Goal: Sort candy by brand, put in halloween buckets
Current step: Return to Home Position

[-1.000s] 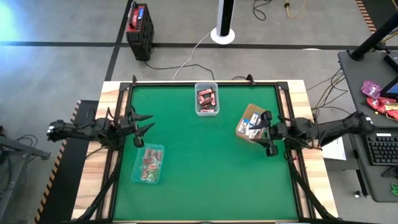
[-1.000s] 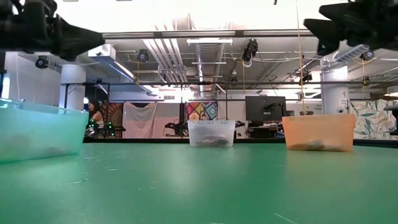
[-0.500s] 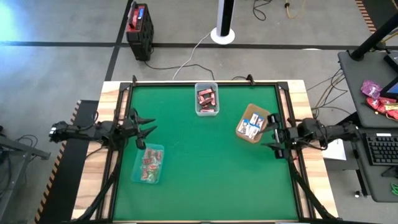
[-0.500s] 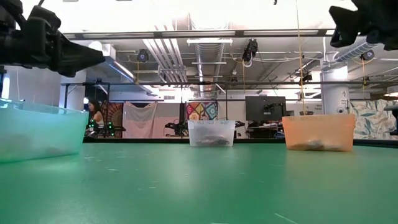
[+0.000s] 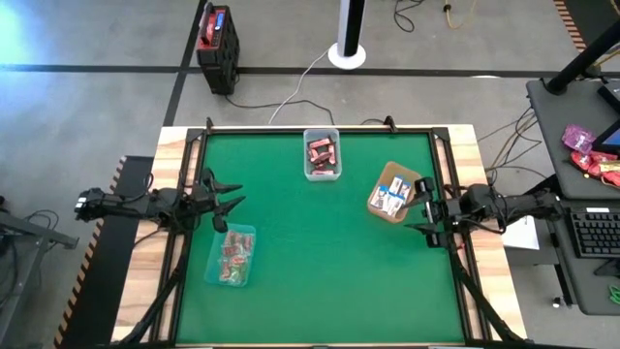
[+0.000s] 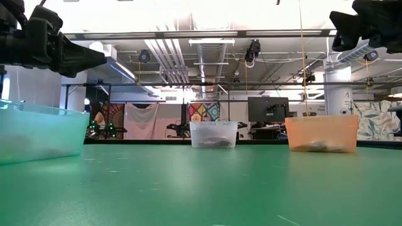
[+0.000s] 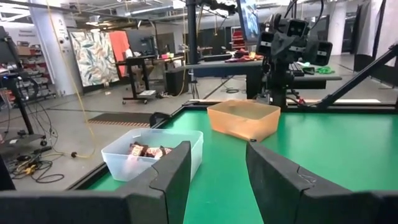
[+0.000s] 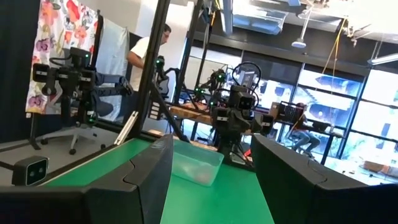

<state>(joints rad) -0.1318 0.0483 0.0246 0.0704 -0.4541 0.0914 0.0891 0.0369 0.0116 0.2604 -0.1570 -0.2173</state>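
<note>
We see an arm at each side of the counter [image 5: 320, 291]. The left claw [image 5: 235, 195] hangs over the left edge, about halfway along it, its fingers spread and pinching nothing. The left wrist view shows green counter through the gap between them. The right claw [image 5: 417, 206] hangs over the right edge, also about halfway along, with its fingers spread wide and bare. In the low view both claws are well above the counter.

Three containers stand on the counter, each with one kind of wrapper.
- **Clear tub** [image 5: 306, 155]: it stands at the middle of the far edge and holds the dark red candy [image 5: 322, 150].
- **Brown tray** [image 5: 401, 172]: it lies askew by the right edge, toward the far right corner, and holds the blue-and-white candy [image 5: 389, 200]. The right claw is just beside it and higher up.
- **Teal tub** [image 5: 240, 230]: it lies slightly askew by the left edge and holds the red-and-green candy [image 5: 230, 258]. Its far end is near the left claw, which is raised clear of it.

A black-and-red box [image 5: 218, 37] stands on the floor beyond the far left corner. A person [image 8: 149, 53] in a white shirt shows in the right wrist view.
</note>
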